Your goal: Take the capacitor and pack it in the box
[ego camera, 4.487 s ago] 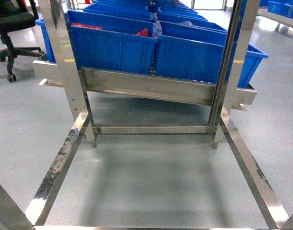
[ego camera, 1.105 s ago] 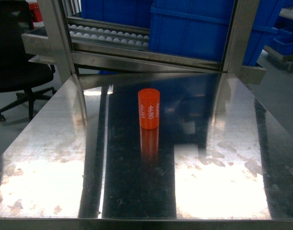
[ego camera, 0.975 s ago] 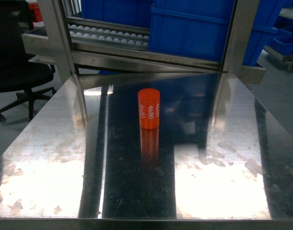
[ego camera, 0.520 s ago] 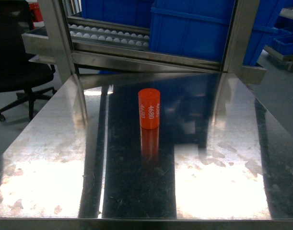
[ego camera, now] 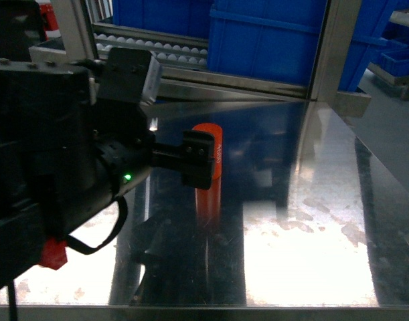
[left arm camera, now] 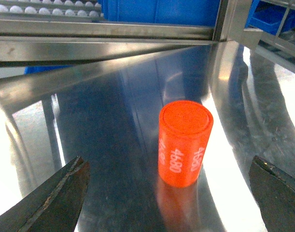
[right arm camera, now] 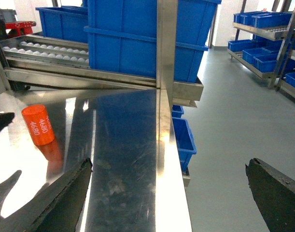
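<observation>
— Two grippers up; what's the big stuff around them?

— I've got the steel table [ego camera: 311, 221] under the left one, blue bins [right arm camera: 137, 38] on the rack beyond it.

— Left gripper [left arm camera: 169, 198]?

— Jaws spread wide, holding nothing. My right gripper [right arm camera: 171, 195] is wide open and empty too, out past the table's edge.

— And the capacitor [left arm camera: 185, 143]?

— Upright on the table, just ahead of my left gripper, between its fingertips' lines, touching neither. It sits well off to the left of the right gripper.
</observation>
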